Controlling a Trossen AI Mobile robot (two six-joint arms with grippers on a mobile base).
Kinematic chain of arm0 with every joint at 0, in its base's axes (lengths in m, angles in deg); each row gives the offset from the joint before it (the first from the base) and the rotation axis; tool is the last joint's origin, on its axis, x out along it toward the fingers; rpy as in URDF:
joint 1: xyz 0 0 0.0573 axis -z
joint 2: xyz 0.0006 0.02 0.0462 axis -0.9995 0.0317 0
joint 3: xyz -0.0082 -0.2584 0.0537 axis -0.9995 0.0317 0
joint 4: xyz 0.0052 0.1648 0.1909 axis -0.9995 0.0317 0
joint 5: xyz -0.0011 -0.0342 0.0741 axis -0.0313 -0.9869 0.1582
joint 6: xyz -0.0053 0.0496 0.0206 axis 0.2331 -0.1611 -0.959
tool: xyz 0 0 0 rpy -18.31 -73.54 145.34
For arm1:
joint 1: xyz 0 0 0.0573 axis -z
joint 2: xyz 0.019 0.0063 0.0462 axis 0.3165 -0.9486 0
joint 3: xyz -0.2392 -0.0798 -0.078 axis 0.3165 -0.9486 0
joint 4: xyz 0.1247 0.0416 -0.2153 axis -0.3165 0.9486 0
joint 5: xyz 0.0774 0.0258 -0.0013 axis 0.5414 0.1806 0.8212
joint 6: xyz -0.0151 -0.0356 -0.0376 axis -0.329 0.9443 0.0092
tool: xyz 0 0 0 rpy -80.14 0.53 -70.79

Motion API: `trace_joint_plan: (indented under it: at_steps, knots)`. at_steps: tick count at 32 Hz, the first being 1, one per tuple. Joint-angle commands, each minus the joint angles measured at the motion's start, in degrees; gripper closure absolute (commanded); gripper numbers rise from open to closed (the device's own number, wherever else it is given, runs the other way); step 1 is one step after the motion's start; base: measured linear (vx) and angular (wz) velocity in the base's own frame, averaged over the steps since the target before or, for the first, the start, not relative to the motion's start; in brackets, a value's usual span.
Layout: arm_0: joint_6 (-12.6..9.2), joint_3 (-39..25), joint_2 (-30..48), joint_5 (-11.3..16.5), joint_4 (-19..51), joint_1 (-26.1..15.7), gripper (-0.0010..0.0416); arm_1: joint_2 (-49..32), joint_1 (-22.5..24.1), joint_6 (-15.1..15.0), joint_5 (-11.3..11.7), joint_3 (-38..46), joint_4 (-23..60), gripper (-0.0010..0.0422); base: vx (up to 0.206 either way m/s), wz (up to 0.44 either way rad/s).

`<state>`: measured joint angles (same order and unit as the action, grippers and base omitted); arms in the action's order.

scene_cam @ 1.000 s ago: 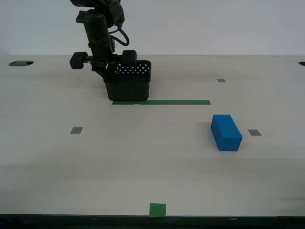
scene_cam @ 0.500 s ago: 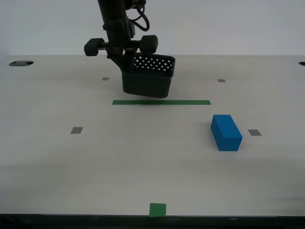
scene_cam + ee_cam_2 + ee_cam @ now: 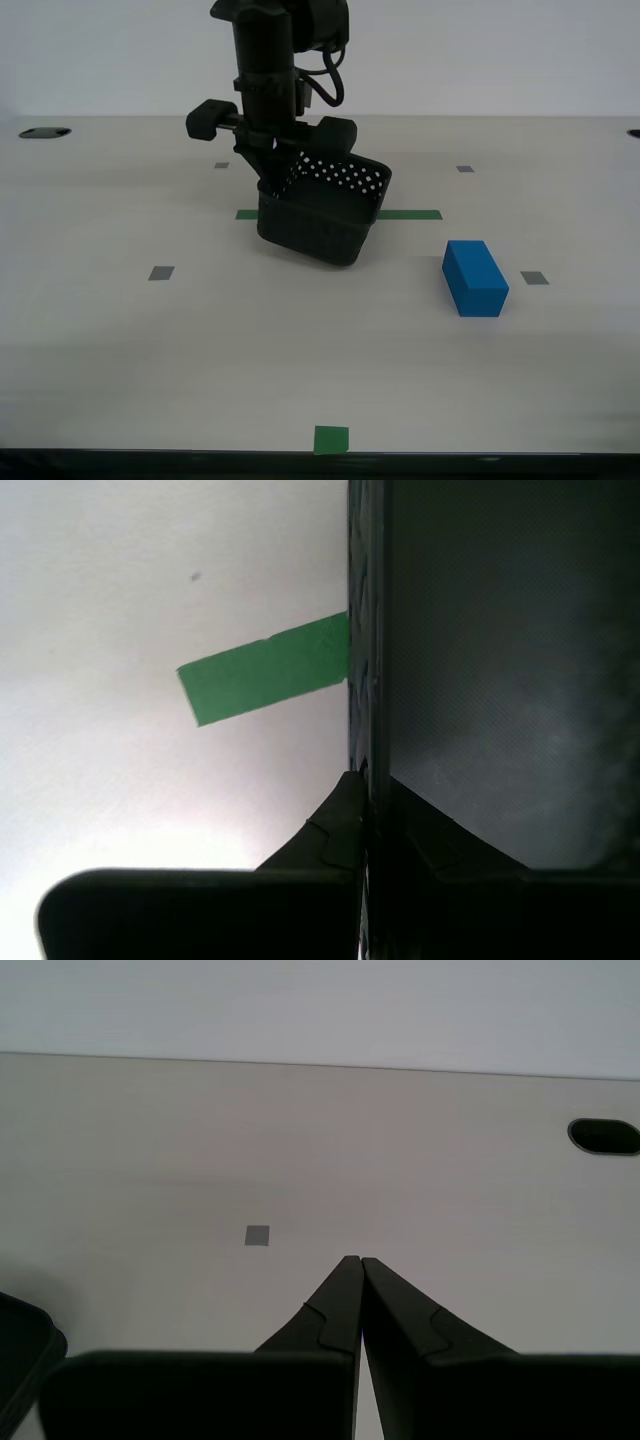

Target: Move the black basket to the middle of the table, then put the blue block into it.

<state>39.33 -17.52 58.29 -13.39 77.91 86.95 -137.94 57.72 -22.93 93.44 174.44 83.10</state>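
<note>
The black basket (image 3: 320,215) hangs tilted just above the table (image 3: 200,350), over the green tape strip (image 3: 410,214). My second gripper (image 3: 275,178) is shut on its rim on the exterior view's left side. In the second wrist view the basket wall (image 3: 500,680) stands between the closed jaws of that gripper (image 3: 368,772), with the tape strip (image 3: 265,670) beside it. The blue block (image 3: 475,278) lies on the table to the exterior view's right of the basket, apart from it. My first gripper (image 3: 360,1260) is shut and empty over bare tabletop; it does not show in the exterior view.
Small grey squares (image 3: 160,272) (image 3: 533,278) (image 3: 464,168) and a green square mark (image 3: 331,439) near the front edge mark the table. A dark hole (image 3: 44,132) sits at the far corner. In the first wrist view a grey square (image 3: 257,1235), a hole (image 3: 603,1136) and a dark rounded edge (image 3: 20,1350) show.
The arm has carried the basket toward the exterior view's right and nearer the front, from behind the tape strip to over it. The basket now tilts more. The blue block has not moved.
</note>
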Motion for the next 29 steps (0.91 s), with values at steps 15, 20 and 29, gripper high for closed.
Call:
trace_joint_plan:
  at_steps: [15, 20, 29]
  knots:
    - [0.07, -0.07, 0.00, 4.68, 4.17, -0.44, 0.0405, 0.24, -0.94, 0.02, -4.79, 2.27, -4.33, 0.0207, 0.000, 0.000]
    - [-0.07, -0.07, -0.02, 8.13, 13.20, -2.45, 0.0406, 0.44, -3.80, -1.51, -3.34, 9.81, -3.41, 0.0233, 0.000, 0.000]
    - [-3.37, -0.07, -0.02, 9.31, 26.14, -12.04, 0.0406, 0.44, -12.11, -15.15, -0.24, 26.45, 1.03, 0.0392, 0.000, 0.000]
